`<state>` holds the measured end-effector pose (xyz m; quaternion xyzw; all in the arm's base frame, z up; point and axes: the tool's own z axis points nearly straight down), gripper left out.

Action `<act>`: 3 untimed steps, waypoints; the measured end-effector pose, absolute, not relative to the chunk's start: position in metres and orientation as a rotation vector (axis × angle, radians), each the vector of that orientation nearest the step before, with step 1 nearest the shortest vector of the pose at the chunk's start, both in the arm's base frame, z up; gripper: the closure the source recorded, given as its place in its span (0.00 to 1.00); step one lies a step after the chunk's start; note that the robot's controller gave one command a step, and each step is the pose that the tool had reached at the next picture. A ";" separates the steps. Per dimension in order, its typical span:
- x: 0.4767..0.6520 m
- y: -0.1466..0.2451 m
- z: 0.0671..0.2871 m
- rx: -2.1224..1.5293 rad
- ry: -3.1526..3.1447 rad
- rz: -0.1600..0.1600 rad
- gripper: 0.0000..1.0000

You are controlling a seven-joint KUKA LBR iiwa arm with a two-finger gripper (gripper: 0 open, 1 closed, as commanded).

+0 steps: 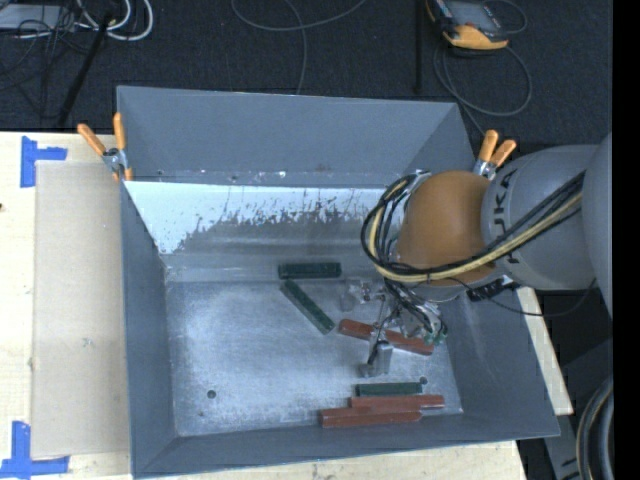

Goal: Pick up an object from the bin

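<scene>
Sticks, flat and narrow, lie on the scuffed grey metal floor of the bin. One red-brown stick lies slanted right of centre, with dark green sticks just beside it. The tool points down over it from the arm's orange-covered wrist. Whether it is released or clenched I cannot tell.

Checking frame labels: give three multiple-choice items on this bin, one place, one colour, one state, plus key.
1. The gripper is over: A the bin floor, right part; B its left corner; C the rim.
2. The level bar and tilted bar left of it are: A yellow; B dark green; C white.
3. The front bars: A stand upright; B lean on the wall; C lie flat.
Key: A, it hangs right of centre; B, both read dark green; C, they rest lengthwise on the floor.
</scene>
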<state>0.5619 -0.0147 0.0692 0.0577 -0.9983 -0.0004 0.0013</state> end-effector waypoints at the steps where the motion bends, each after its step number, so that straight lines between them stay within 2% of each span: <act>1: 0.594 -0.066 0.070 0.310 -3.130 0.004 0.00; 2: 0.593 -0.063 0.070 0.309 -3.129 -0.001 1.00; 3: 0.624 -0.065 0.240 0.358 -3.134 0.003 1.00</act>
